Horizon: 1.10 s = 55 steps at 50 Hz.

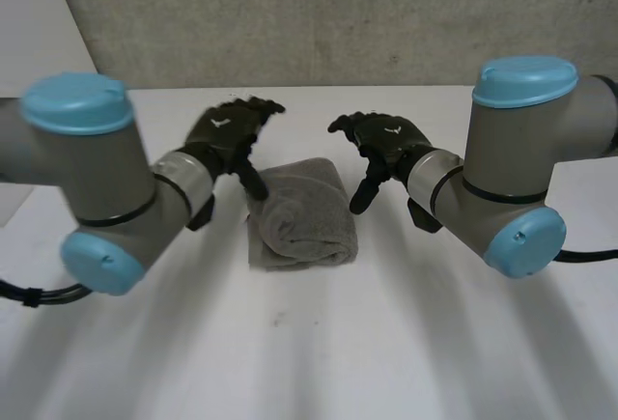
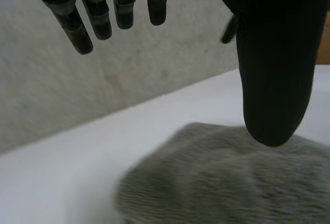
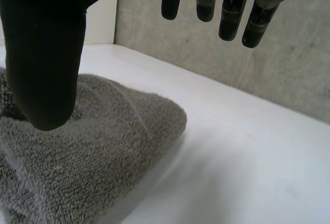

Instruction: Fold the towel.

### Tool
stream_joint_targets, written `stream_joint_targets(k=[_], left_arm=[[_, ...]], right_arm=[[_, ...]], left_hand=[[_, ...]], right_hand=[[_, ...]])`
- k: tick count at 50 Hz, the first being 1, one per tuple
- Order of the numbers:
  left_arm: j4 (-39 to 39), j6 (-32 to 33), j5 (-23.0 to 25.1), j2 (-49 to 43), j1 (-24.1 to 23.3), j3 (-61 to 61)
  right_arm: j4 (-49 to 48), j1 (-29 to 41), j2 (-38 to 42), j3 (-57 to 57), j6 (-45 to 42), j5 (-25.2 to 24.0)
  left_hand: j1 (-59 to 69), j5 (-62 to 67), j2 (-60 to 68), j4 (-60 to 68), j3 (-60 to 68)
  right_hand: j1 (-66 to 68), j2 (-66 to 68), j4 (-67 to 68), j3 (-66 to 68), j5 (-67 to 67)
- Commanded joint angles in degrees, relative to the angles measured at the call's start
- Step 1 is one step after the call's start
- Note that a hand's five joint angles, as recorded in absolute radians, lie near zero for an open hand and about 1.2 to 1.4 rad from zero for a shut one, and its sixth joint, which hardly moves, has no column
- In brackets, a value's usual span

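Observation:
A grey towel (image 1: 300,212) lies folded into a small thick bundle at the middle of the white table (image 1: 319,343). My left hand (image 1: 229,135) hovers open just above its left far edge, thumb pointing down toward the cloth. My right hand (image 1: 384,147) is open too, raised beside the towel's right far corner, holding nothing. In the left wrist view the towel (image 2: 232,177) lies under the thumb (image 2: 276,74), apart from the straight fingers (image 2: 98,13). Under the thumb (image 3: 46,59) in the right wrist view sits the towel (image 3: 87,152), with the fingers (image 3: 227,2) spread above bare table.
A grey wall (image 1: 319,14) runs along the table's far edge. Bare white table surrounds the towel on all sides, with wide room in front of it.

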Motion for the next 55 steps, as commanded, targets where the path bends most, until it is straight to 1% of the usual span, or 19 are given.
stream_joint_targets(k=[1, 5, 14, 19, 21, 27, 29, 30, 32, 33, 35, 38, 40, 41, 43, 44, 45, 49, 55], left_arm=[[-7.03, -2.97, -5.19, -7.96, -2.37, 4.67], [-7.21, -2.62, -9.75, -9.98, -1.85, 3.27], [-6.24, -1.47, -10.2, -11.3, -0.88, -0.96], [-4.75, 1.95, -10.11, -10.95, -0.97, -1.66], [-4.57, 3.88, -10.03, -8.68, -1.4, -1.14], [-4.49, 4.15, -10.03, -1.99, -1.84, 0.01], [-4.57, 4.15, -10.03, 3.43, -2.02, 0.8], [-4.57, 4.15, -10.03, 3.46, -2.02, 0.8], [-4.66, 4.33, -10.03, 9.41, -1.32, 1.06], [-4.66, 4.33, -10.03, 9.44, -1.32, 1.06], [-4.92, 4.5, -10.11, 14.77, -0.27, 1.07], [-5.19, 4.59, -10.11, 17.52, 1.14, 0.98], [-5.89, 4.5, -10.11, 23.65, 4.82, 0.63], [-5.89, 4.5, -10.11, 23.68, 4.83, 0.63], [-8.08, 4.42, -10.2, 28.4, 7.55, -0.51], [-8.09, 4.42, -10.2, 28.42, 7.56, -0.52], [-9.13, 4.24, -10.2, 30.25, 8.69, -1.65], [-10.29, 4.15, -10.03, 32.64, 10.28, -4.38], [-11.16, 3.54, -9.42, 33.96, 8.71, -6.49]], right_arm=[[5.98, 0.79, 8.55, -8.14, 0.46, -0.4], [9.75, 1.14, 13.46, -13.23, 0.02, -0.84], [10.82, 1.14, 17.96, -17.72, -6.93, 0.13], [11.52, 1.32, 17.96, -19.04, -8.42, -0.22], [11.78, 1.32, 15.69, -20.09, -7.64, -0.75], [11.61, 1.23, 8.03, -20.45, -4.91, -2.77], [10.91, 0.71, 1.64, -20.1, -3.51, -2.77], [10.9, 0.7, 1.61, -20.1, -3.5, -2.77], [10.03, 0.01, -4.86, -19.31, -3.06, -2.16], [10.02, 0.0, -4.89, -19.31, -3.06, -2.16], [8.98, -2.53, -10.84, -16.95, -3.06, -0.24], [8.35, -3.95, -13.59, -15.26, -3.15, 1.53], [7.3, -5.79, -19.28, -11.59, -3.15, 6.34], [7.3, -5.8, -19.31, -11.57, -3.15, 6.37], [7.21, -7.37, -23.86, -7.03, -3.32, 11.7], [7.21, -7.38, -23.88, -7.0, -3.32, 11.73], [7.21, -7.99, -25.27, -4.83, -3.5, 13.38], [7.48, -8.26, -26.16, -0.5, -3.41, 14.89], [6.77, -8.26, -28.44, 7.84, -3.85, 15.07]], left_hand=[[1.68, 0.15, 1.64, 1.69, 1.82], [1.35, -0.19, 1.3, 1.35, 1.49], [1.01, -0.52, 0.96, 1.02, 1.15], [0.34, -1.2, 0.29, 0.34, 0.48], [0.34, -1.2, 0.29, 0.34, 0.48], [0.34, -1.2, 0.29, 0.34, 0.48], [0.34, -1.2, 0.29, 0.34, 0.48], [0.34, -1.2, 0.29, 0.34, 0.48], [0.34, -1.2, 0.29, 0.34, 0.48], [0.34, -1.2, 0.29, 0.34, 0.48], [0.34, -1.2, 0.29, 0.34, 0.48], [0.34, -1.2, 0.29, 0.34, 0.48], [0.17, -1.36, 0.12, 0.18, 0.31], [0.17, -1.36, 0.12, 0.18, 0.31], [0.17, -1.36, 0.12, 0.18, 0.31], [0.17, -1.36, 0.12, 0.18, 0.31], [0.33, -1.2, 0.29, 0.34, 0.48], [0.17, -1.36, 0.12, 0.18, 0.31], [0.17, -1.36, 0.12, 0.18, 0.31]], right_hand=[[-0.54, 0.35, 0.07, 0.49, -1.69], [-0.54, 0.35, 0.07, 0.49, -1.69], [-0.54, 0.35, 0.07, 0.49, -1.69], [-0.54, 0.35, 0.07, 0.49, -1.69], [-0.54, 0.35, 0.07, 0.49, -1.69], [-0.54, 0.35, 0.07, 0.49, -1.69], [-0.54, 0.35, 0.07, 0.49, -1.69], [-0.54, 0.35, 0.07, 0.49, -1.69], [-0.54, 0.35, 0.07, 0.49, -1.69], [-0.54, 0.35, 0.07, 0.49, -1.69], [-0.54, 0.35, 0.07, 0.49, -1.69], [-0.54, 0.35, 0.07, 0.49, -1.69], [-0.54, 0.35, 0.07, 0.49, -1.69], [-0.54, 0.35, 0.07, 0.49, -1.69], [-0.54, 0.35, 0.07, 0.49, -1.69], [-0.54, 0.35, 0.07, 0.49, -1.69], [-0.54, 0.35, 0.07, 0.49, -1.69], [-0.54, 0.35, 0.07, 0.49, -1.69], [-0.54, 0.35, 0.07, 0.49, -1.69]])
